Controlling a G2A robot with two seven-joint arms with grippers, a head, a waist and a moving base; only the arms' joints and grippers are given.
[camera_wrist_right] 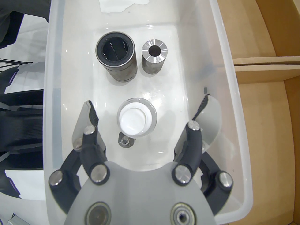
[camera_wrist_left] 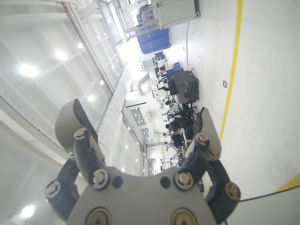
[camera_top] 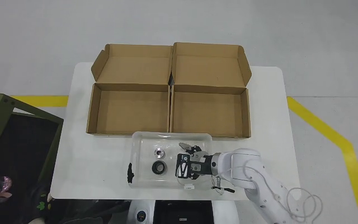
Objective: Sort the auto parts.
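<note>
Right gripper [camera_wrist_right: 147,104] above clear bin [camera_wrist_right: 54,71] — fingers apart, white part [camera_wrist_right: 131,120] below them. Left gripper [camera_wrist_left: 139,108] — fingers also apart, facing the room.

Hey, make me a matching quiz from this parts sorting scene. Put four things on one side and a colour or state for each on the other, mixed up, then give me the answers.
Column one:
1. large cylinder
2. small sleeve
3. flanged cap
4. left pincer

Column two:
A. white
B. open, holding nothing
C. shiny steel face with a small round hole
D. dark, with a wide bore lined in black

Pairs: 1-D, 2-C, 3-A, 4-B
</note>
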